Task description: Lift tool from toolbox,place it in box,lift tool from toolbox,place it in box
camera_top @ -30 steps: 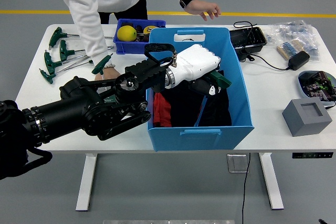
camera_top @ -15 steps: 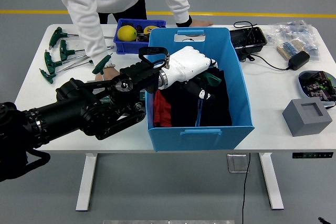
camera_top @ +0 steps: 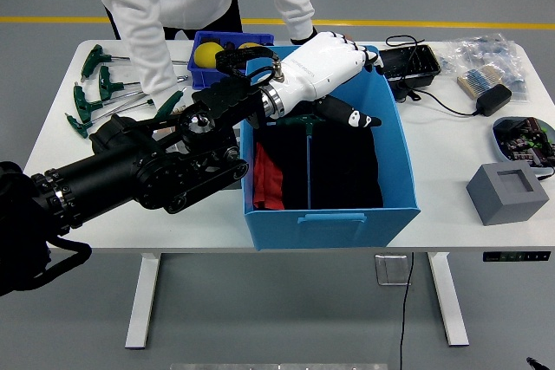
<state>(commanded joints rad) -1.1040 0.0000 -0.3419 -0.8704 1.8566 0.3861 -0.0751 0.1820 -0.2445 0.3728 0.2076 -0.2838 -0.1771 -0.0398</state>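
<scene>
My left hand point(camera_top: 345, 84), white with black-tipped fingers point(camera_top: 354, 118), hovers over the far half of the blue box point(camera_top: 395, 162). The fingers are relaxed and hold nothing. The box holds dark contents and a red item point(camera_top: 267, 181); the green-handled tool lies among them. Several green T-handle tools point(camera_top: 94, 93) lie on the table's far left. A person in white stands at the far side, one hand point(camera_top: 178, 117) resting on the table by those tools. The other sleeve point(camera_top: 295, 6) comes down behind my hand.
A small blue bin point(camera_top: 201, 39) with a yellow ball point(camera_top: 209, 54) stands behind my forearm. To the right are a black tray point(camera_top: 412, 62), a power adapter point(camera_top: 495, 98) with its cable, a plastic bag point(camera_top: 486, 54) and a grey block point(camera_top: 507, 193).
My left hand let go of the green-handled tool inside the blue box, then rose and drew back toward the box's far edge. The person's right-side hand came down to the table's far edge.
</scene>
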